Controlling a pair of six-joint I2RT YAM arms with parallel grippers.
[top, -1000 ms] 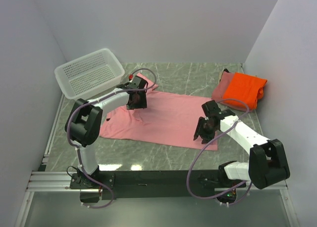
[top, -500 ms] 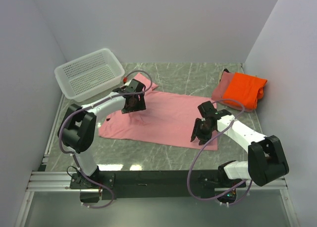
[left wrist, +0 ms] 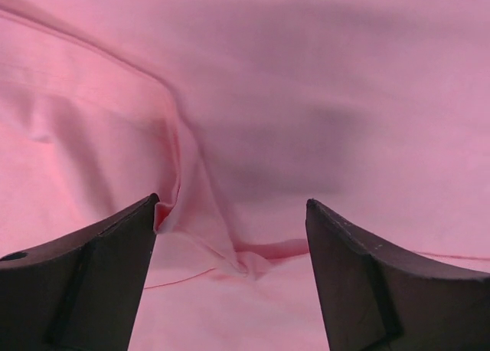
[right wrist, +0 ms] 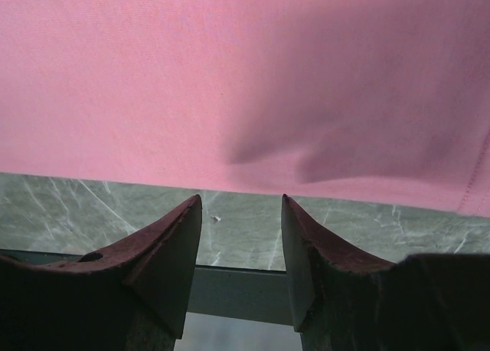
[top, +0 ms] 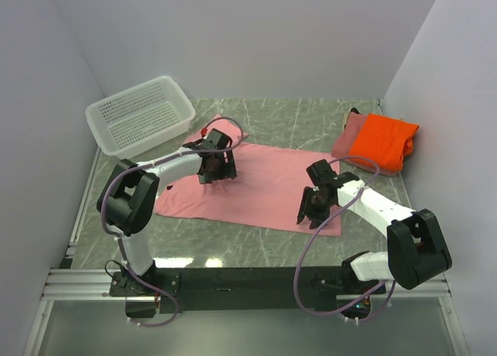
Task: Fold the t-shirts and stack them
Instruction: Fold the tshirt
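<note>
Light pink t-shirt (top: pixel 268 186) lies spread mid-table, under both grippers. Left gripper (left wrist: pixel 230 207): jaws wide, straddling a raised crease, nothing pinched. Right gripper (right wrist: pixel 241 204): narrow gap, empty, at the shirt's near hem. Far right: orange t-shirt (top: pixel 382 138) folded atop dusty rose t-shirt (top: pixel 346 143). Far left: white basket (top: pixel 140 115).
</note>
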